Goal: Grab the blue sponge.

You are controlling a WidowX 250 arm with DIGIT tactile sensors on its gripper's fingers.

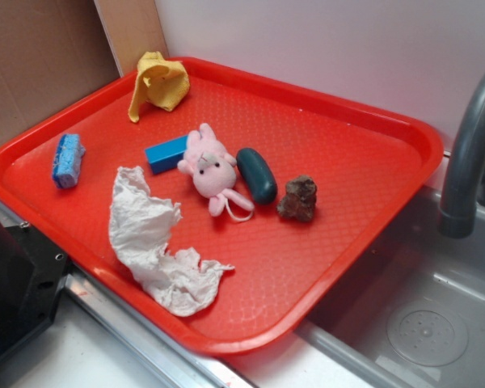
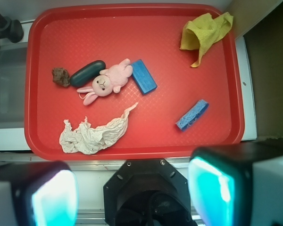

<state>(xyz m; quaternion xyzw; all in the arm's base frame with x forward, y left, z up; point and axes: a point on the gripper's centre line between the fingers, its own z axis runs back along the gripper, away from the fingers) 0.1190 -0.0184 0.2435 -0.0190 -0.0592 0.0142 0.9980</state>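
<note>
Porous foam is what you're dealing with here, so the blue sponge (image 2: 192, 114) should be about the easiest pick on the tray: looks very light, squishy, and rough enough that I doubt it'd slip once pinched. It's lying by itself on the red tray (image 2: 132, 28), out by one end near the rim, well apart from everything else and lying at a diagonal in the wrist view. Don't mix it up with the blue block (image 2: 144, 76), which is smooth, sharp-edged, brighter, and sits right beside the pink plush bunny (image 2: 107, 81). The teal oval thing (image 2: 87, 73) and a brown lump (image 2: 61, 77) are on the bunny's other side, there's a crumpled white paper (image 2: 94, 134) toward the near edge, and a yellow cloth (image 2: 205, 30) in the far corner. The gripper (image 2: 132, 188) sits high above the near edge of the tray, and its two fingers (image 2: 212, 188) are spread wide with nothing between them, so it's ready but not yet lined up. My guess for the hold: pinch across the short width, around the middle of its length, with the wrist turned to match that diagonal. Since it's soft it'll compress, so squeeze past first contact, but there's nothing fragile to worry about.
</note>
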